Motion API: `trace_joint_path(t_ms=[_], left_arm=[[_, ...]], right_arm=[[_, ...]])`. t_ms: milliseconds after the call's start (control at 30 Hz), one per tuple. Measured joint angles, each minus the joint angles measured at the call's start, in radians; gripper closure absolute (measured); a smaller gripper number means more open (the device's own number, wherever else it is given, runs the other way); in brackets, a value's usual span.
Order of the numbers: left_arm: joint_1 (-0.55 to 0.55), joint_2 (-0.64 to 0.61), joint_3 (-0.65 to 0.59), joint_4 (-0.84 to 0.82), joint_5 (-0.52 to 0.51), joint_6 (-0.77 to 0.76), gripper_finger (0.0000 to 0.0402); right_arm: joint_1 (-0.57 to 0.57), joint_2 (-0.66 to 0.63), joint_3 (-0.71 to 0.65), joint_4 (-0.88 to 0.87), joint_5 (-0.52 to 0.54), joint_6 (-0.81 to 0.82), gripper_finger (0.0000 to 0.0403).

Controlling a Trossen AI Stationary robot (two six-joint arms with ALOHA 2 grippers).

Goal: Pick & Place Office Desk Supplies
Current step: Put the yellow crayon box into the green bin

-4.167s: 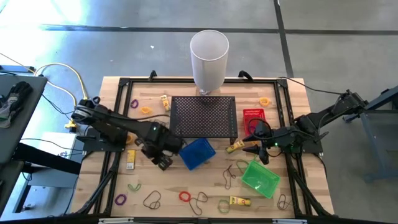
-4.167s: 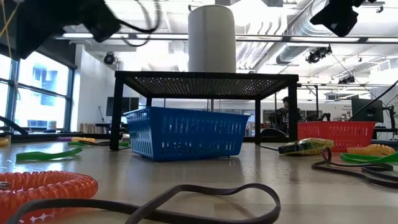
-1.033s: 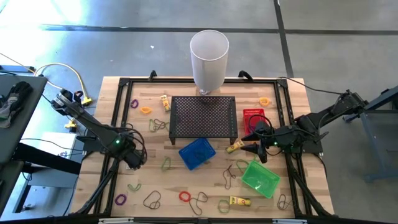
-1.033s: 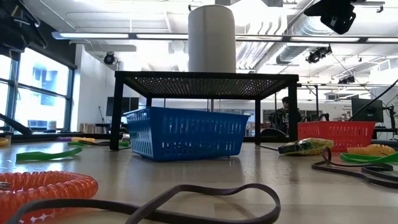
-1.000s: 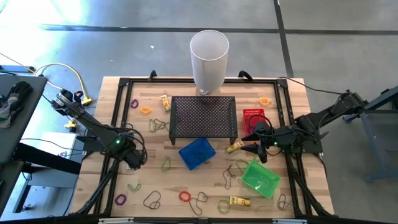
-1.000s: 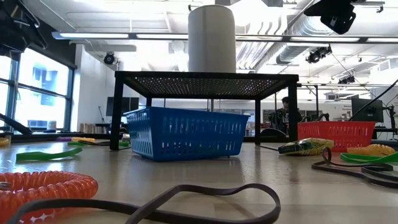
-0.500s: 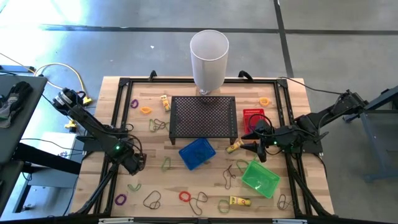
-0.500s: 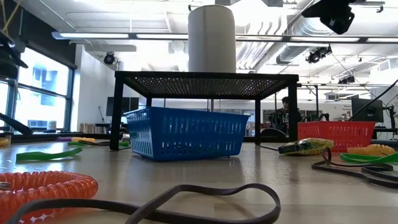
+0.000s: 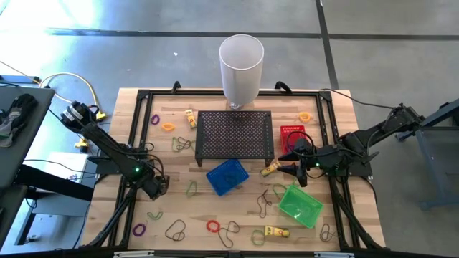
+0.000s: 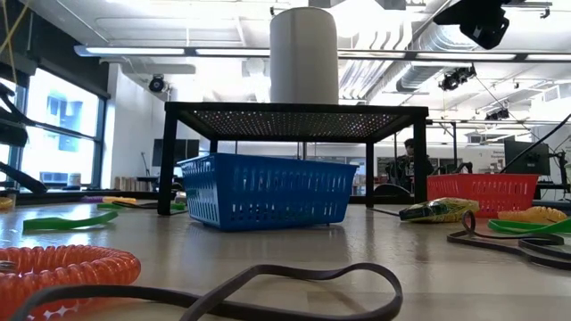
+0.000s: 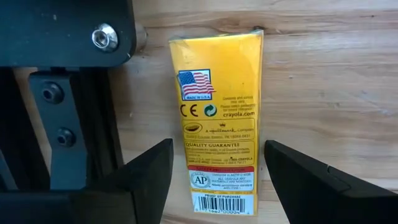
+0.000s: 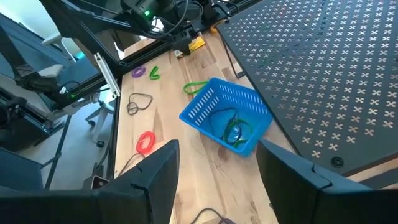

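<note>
In the left wrist view a yellow crayon box lies flat on the wood beside the black frame rail. My left gripper is open, with a finger on each side of the box's near end and a small gap to each. In the high view this gripper covers the box, at the table's left side. My right gripper waits open to the right of the mesh stand. Loose bands lie about: a green one, a red coil, a purple one and dark loops.
A blue basket holding green bands sits in front of the stand. A green basket and a red basket are on the right. The white cylinder stands at the far edge. Another yellow box lies near the front, and others beside the stand.
My left gripper has come down and to the left, over the yellow box by the left rail. In the low view its arm has dropped out of the upper left corner. My right arm has kept still.
</note>
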Motion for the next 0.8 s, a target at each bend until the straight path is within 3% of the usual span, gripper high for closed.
trace_joint_path(t_ms=[300,800], left_arm=[[0.0,0.0,-0.001,0.003,0.0,-0.001,0.0157],[0.0,0.001,-0.001,0.008,-0.011,0.027,0.0236]], right_arm=[[0.0,0.028,0.0,0.0,-0.008,0.021,0.02],[0.0,0.081,0.0,0.019,-0.015,0.022,0.02]])
